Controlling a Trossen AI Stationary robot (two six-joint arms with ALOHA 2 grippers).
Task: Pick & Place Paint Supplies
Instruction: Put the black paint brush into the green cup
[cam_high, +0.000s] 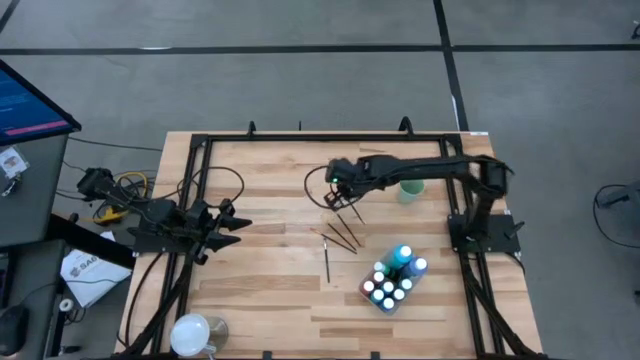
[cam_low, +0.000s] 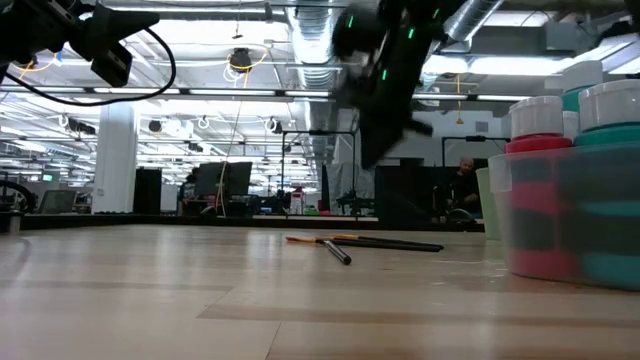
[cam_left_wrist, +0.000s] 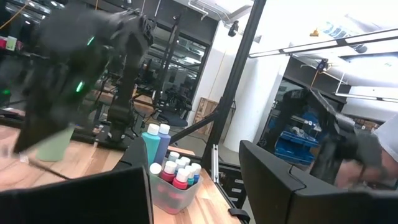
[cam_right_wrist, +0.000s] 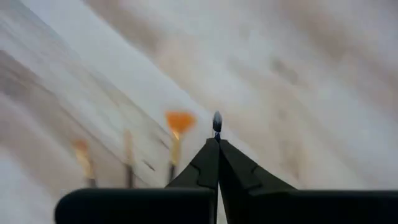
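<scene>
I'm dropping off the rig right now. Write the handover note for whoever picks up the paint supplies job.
Left tool: open, empty, at the left side of the table.
Right tool: shut, raised over mid-table, with what looks like a thin paintbrush pinched in it.
Paint bottles: standing in the clear tub.
Done: bottles are in the tub.
Left: several loose brushes lie on the table near the pale green cup; the held one is not yet placed.

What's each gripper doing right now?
Left gripper: open, empty, at the table's left edge.
Right gripper: shut on a thin paintbrush.
</scene>
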